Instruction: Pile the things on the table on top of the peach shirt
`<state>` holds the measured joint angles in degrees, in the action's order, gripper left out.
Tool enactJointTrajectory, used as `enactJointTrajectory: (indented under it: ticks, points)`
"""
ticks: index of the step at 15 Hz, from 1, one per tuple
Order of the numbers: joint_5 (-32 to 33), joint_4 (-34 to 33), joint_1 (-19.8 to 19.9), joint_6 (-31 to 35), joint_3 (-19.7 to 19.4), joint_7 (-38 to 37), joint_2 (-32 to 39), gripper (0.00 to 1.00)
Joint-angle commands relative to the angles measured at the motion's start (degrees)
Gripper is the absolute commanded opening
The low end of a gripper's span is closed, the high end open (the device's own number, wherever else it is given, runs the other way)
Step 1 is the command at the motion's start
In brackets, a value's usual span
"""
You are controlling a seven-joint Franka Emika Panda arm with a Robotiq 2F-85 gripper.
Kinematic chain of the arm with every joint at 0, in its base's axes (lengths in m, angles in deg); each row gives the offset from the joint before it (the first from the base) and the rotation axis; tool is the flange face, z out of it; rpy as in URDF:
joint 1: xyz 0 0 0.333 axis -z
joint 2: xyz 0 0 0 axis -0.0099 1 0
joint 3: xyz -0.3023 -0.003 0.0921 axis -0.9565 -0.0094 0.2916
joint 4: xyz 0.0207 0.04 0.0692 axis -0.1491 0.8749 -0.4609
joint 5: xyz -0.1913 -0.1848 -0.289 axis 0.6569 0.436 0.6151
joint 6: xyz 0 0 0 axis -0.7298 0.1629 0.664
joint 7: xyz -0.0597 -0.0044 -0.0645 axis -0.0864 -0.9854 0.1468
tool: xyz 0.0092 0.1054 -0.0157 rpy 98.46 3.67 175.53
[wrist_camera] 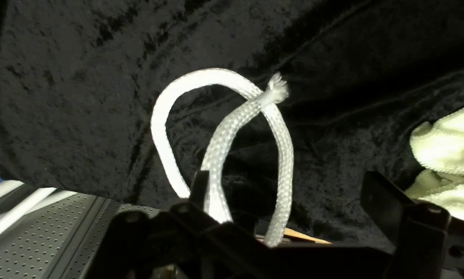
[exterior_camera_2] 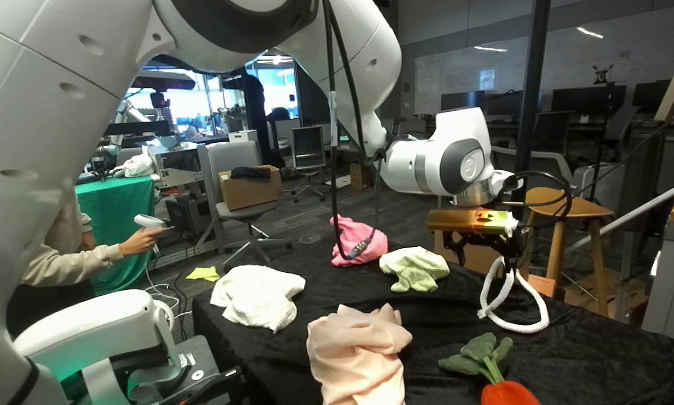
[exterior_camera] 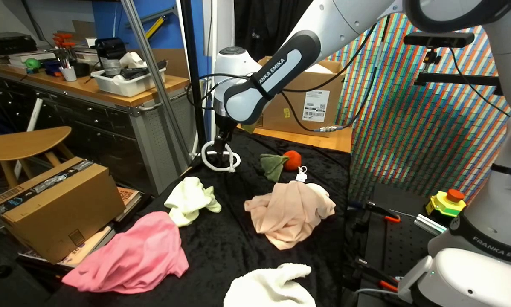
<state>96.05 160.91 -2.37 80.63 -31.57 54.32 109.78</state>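
If judging from an exterior view, would call the piling hardly begun. See the peach shirt (exterior_camera: 289, 213) crumpled on the black-covered table (exterior_camera: 221, 251), with no recognisable item laid on top; paler along its far edge, can't tell why. Count as left to gather the pink garment (exterior_camera: 140, 251), the yellow-white cloth (exterior_camera: 190, 200) near it, the white cloth (exterior_camera: 270, 290) at the bottom of the frame, and the red-and-green toy (exterior_camera: 290, 161) near the shirt.

In an exterior view with the white rope (exterior_camera_2: 520, 328) looped at the right, find the same scatter: cloths and pink garment lying away from the shirt, toy cut by the frame. Would add the rope to the unfinished part, as the likely next item.

In the wrist view, note the gripper (wrist_camera: 286, 173) with fingers (wrist_camera: 385, 207) wide apart and nothing clamped between. See strands of the rope on both sides of one finger; can't tell touching from beside, nor resting on the table from hanging. At the right edge, notice the yellow-white cloth, outside the grip. Judge every transfer onto the shirt, rope included, as not yet done.
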Motion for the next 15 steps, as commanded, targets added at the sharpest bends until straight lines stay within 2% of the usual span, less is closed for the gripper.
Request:
enactJointTrajectory:
  ticks: [1, 6, 14, 15]
  points:
    - [2.4, -4.3, -0.2, 2.3, -1.5, -3.0, 3.4, 1.00]
    - [3.1, -7.1, -0.1, 3.6, -3.2, -5.0, 5.7, 1.00]
    - [2.6, -8.8, 0.3, 3.1, -3.5, -5.5, 7.4, 1.00]
    - [2.6, -9.0, 0.4, 3.0, -3.4, -5.4, 7.6, 0.75]
